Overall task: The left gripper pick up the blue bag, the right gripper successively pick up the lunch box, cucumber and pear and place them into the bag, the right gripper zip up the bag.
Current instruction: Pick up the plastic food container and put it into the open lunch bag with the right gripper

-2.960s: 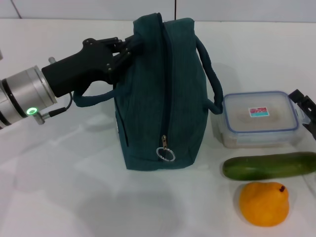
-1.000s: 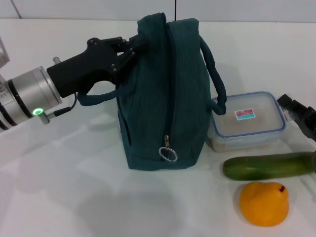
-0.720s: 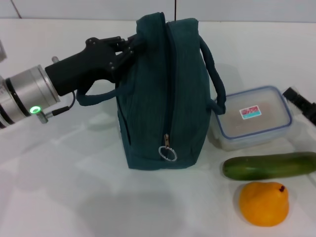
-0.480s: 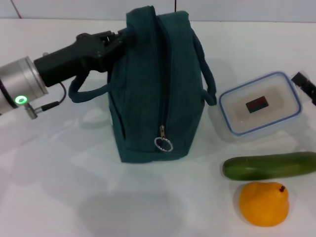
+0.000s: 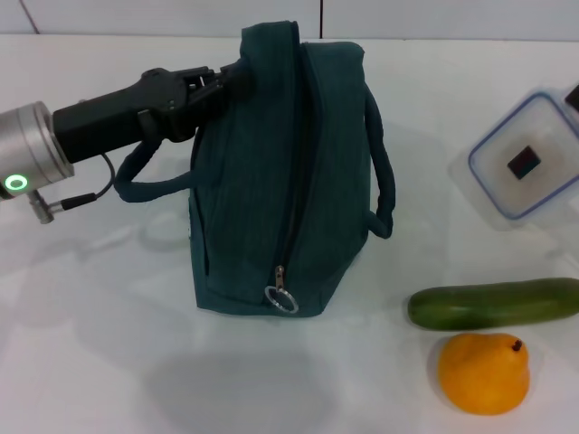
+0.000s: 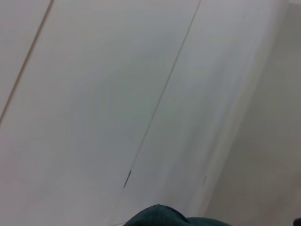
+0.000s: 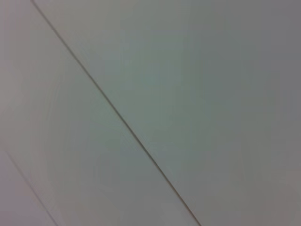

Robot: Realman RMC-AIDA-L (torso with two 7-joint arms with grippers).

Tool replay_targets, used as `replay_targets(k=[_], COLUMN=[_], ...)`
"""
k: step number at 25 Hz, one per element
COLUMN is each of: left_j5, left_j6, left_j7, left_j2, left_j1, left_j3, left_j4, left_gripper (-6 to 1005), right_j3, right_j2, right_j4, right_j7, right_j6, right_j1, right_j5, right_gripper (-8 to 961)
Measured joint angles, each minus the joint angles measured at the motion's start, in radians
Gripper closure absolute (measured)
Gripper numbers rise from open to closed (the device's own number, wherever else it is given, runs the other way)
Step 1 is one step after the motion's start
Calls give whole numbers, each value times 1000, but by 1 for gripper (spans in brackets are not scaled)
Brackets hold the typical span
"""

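The left gripper [image 5: 226,83] is clamped on the top edge of the blue bag [image 5: 285,172], which stands near the middle of the white worktop [image 5: 109,344] with its zipper open, but its contents are hidden. The lunch box [image 5: 529,154] is tilted at the right edge, lid on; the right gripper [image 5: 572,95] barely shows beside it, its grip unclear. The cucumber [image 5: 493,303] and pear [image 5: 484,372] lie toward the front right corner.

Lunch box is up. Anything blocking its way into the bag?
Partly: the blue bag is unzipped but barely open, its ring pull at the near bottom end. The lifted, tilted lunch box has only a narrow opening to enter.
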Motion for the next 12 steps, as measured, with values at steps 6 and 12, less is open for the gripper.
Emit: replay_targets(k=[6, 12], left_j5=[12, 14], left_j6=[-4, -15], left_j7=[-19, -20], left_j2=[-4, -10], left_j1=[-20, -31], left_j3=[0, 0], left_j4=[0, 0], left_gripper=[890, 889], right_j3=[7, 11], right_j2=[-3, -6], right_j4=[-84, -109], right_j7=[7, 19], right_j6=[-75, -125], right_j1=[24, 84], right_j5=[6, 43], right_gripper=[856, 856])
